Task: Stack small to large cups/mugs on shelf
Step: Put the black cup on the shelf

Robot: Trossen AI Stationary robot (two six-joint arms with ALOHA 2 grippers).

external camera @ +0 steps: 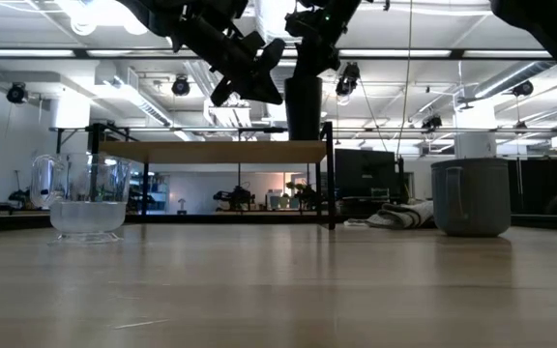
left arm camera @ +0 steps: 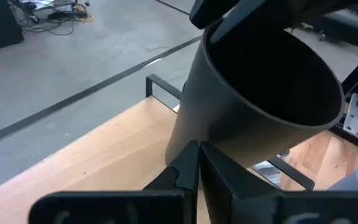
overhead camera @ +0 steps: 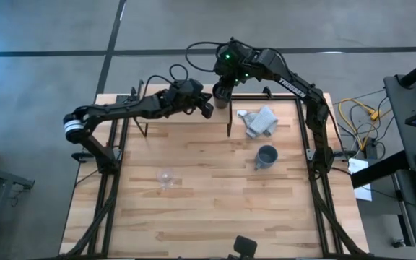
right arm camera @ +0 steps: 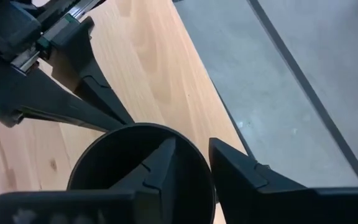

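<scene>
Nearest sits the small clear glass cup (external camera: pixel 87 196), well short of the low light-wood shelf (external camera: pixel 216 151). Over that shelf's end, the right gripper (right arm camera: pixel 191 163) straddles the tall black cylindrical cup's (external camera: pixel 304 108) rim. Beside it, the left gripper (left arm camera: pixel 199 163) seems pressed together.

black cup (external camera: pixel 304 108) on shelf (external camera: pixel 216 151), mug (overhead camera: pixel 266 157) right of glass cup (overhead camera: pixel 166 178)

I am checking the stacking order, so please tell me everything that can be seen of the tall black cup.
The tall black cup is a plain, matte, dark cylinder with a thin rim, no handle and an empty inside. It stands upright at the shelf's right end; whether its base touches the plank cannot be told. The right gripper straddles its rim, one finger inside and one outside. The left gripper is close beside its wall, fingers together.
</scene>
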